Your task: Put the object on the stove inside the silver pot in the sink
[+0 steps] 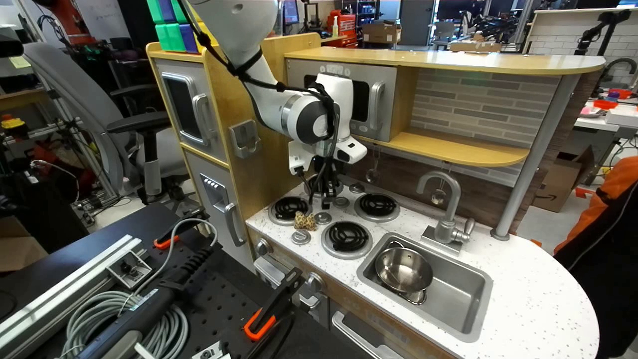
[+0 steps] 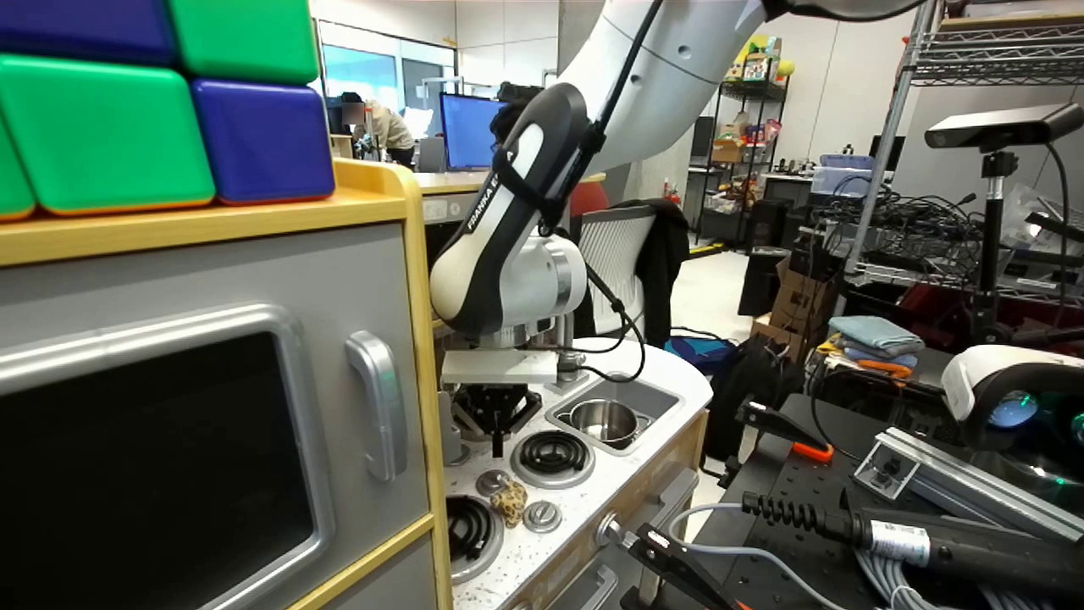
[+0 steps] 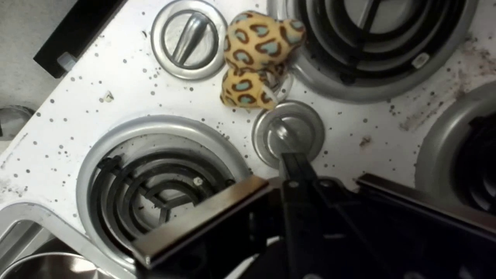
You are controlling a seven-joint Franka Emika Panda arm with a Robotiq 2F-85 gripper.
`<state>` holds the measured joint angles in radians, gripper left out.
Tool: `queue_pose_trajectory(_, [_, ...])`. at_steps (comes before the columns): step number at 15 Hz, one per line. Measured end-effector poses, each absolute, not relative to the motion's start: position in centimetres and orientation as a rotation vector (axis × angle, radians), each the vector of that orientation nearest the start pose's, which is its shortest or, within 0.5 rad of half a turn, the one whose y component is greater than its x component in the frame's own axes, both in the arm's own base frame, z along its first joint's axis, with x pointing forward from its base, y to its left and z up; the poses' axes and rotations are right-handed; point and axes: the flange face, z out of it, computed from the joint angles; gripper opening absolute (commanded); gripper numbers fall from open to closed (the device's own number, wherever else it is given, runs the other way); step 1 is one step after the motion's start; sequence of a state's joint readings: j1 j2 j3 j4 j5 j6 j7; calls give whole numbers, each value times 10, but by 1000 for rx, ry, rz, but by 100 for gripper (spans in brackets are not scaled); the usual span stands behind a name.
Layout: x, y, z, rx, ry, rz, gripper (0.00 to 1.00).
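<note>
The object on the stove is a small plush with tan leopard spots, shown in both exterior views (image 1: 305, 221) (image 2: 510, 501) and the wrist view (image 3: 263, 46). It lies between knobs beside a burner on the stove (image 1: 347, 238). The silver pot (image 1: 403, 269) sits in the left part of the sink (image 1: 482, 304); the pot also shows in an exterior view (image 2: 603, 419), and its rim in the wrist view (image 3: 46, 257). My gripper (image 3: 295, 161) hangs above the stove, fingertips together, holding nothing. It is apart from the plush and also shows in both exterior views (image 1: 325, 203) (image 2: 498, 445).
Metal knobs (image 1: 301, 237) stand up from the stove top. A curved faucet (image 1: 446, 199) rises behind the sink. A wooden shelf with a microwave (image 1: 379, 99) is behind the arm, and a tall cabinet (image 1: 269, 164) stands beside it. A clamp (image 1: 274, 304) grips the black table's edge.
</note>
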<state>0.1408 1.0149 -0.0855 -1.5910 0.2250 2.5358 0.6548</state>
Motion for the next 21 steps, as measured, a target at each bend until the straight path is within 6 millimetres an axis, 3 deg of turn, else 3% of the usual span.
queue_pose_trajectory(4, [662, 26, 39, -2887, 1180, 228, 62])
queue_pose_trajectory(9, [650, 37, 33, -2895, 1162, 393, 98])
queue_pose_trajectory(16, [631, 49, 24, -2891, 1166, 627, 100])
queue_pose_trajectory(21, [615, 56, -10, -2902, 1186, 712, 100])
